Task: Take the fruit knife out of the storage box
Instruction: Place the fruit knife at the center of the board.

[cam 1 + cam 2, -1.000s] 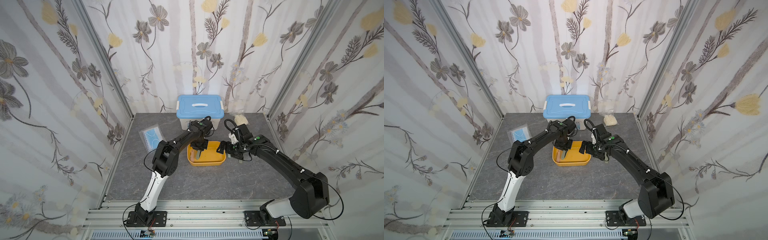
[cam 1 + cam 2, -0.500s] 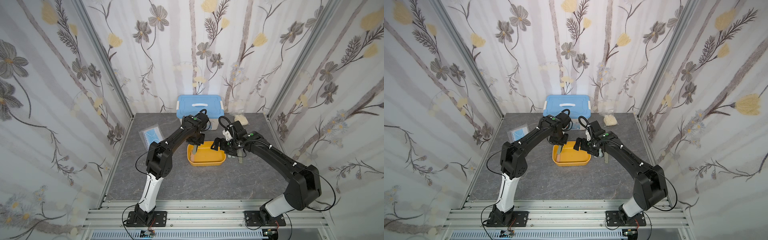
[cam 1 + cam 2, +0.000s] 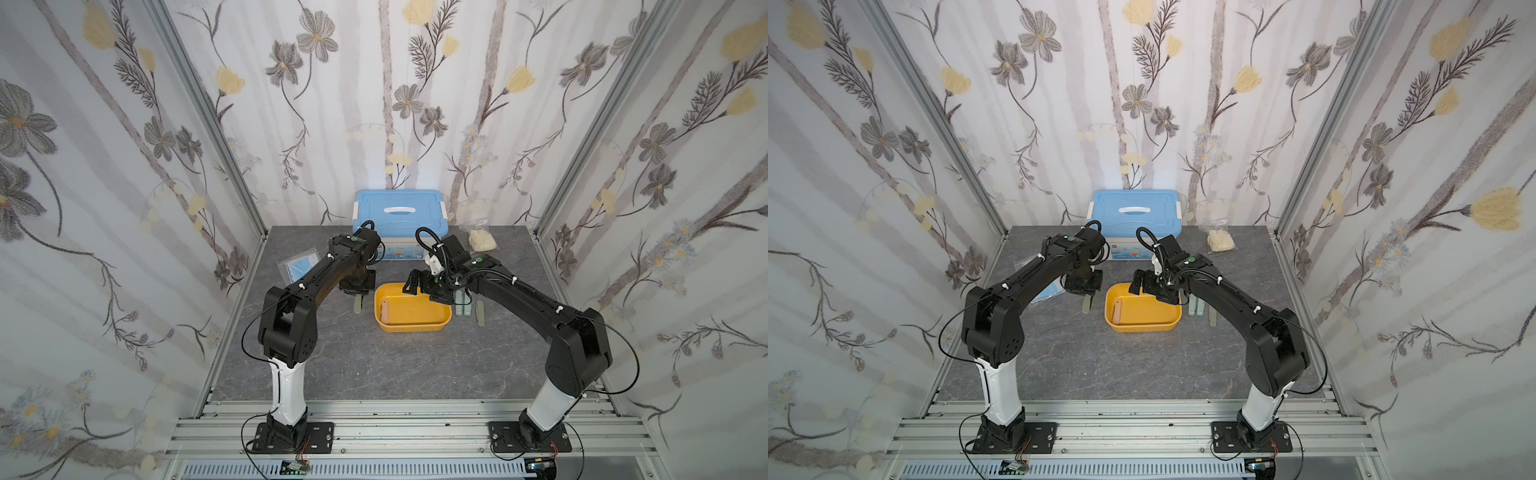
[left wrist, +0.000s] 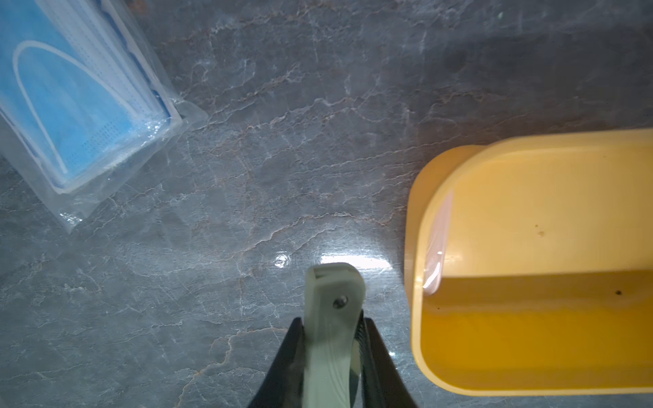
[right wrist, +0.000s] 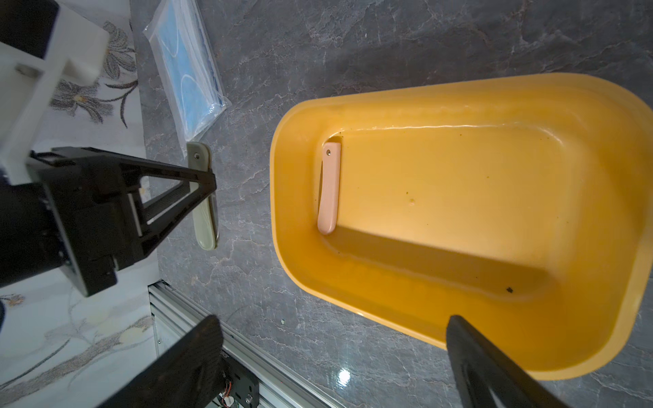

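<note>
We start with the grey worktop (image 3: 374, 365). The lidded box (image 3: 399, 210) sits at 12 o'clock and the storage box (image 3: 409, 329) near the middle. The right fingers (image 3: 422, 291) hang spread wide and empty over the storage box's 1 o'clock corner. The left fingers (image 3: 358, 293) are outside it, just beside its 9 o'clock wall, clenched about mid-length on a folded green knife (image 4: 334, 289). That knife hangs clear of the worktop. A mask pack (image 4: 77, 102) lies at 10 o'clock, apart from it. Other knives (image 3: 481, 316) lie on the worktop at 3 o'clock of the storage box, partly hidden by the right arm. Inside, a folded pink knife (image 5: 329, 187) lies along the 9 o'clock wall, touching it or nearly so. We judge that the green knife is out and needs only setting down, while the pink one remains to be lifted. Several things could go wrong from here. If the left fingers let go above the surface, the smooth handle may bounce or skid against the storage box. If the right fingers cross to the pink knife now, they could meet the left arm, which stands just beyond that wall. With the knife so close to the wall, one finger has little room, and pressing there could shove or tip the light tub.
</note>
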{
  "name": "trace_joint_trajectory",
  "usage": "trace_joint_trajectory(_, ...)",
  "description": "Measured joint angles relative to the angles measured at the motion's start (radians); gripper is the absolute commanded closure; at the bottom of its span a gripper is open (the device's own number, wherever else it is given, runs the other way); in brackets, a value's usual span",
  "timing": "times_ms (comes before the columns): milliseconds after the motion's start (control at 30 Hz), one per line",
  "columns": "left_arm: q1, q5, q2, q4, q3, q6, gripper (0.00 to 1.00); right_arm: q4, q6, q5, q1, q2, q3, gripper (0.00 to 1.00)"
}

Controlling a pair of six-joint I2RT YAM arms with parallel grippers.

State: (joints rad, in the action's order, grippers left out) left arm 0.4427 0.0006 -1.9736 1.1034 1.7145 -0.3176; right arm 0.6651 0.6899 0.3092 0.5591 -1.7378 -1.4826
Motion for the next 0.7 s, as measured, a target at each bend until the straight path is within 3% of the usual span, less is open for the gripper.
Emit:
trace_joint_trajectory(167,-0.041,0.034,-0.014,-0.066,-0.079,0.0,0.91,-0.032,0.018,0.021,0.019,-0.036,-0.015,0.0)
trace_joint_trajectory(700,-0.069,0.093,-0.132,-0.183,-0.134,0.004,0.85,-0.095,0.051,0.059,0.049,-0.072,-0.035,0.0)
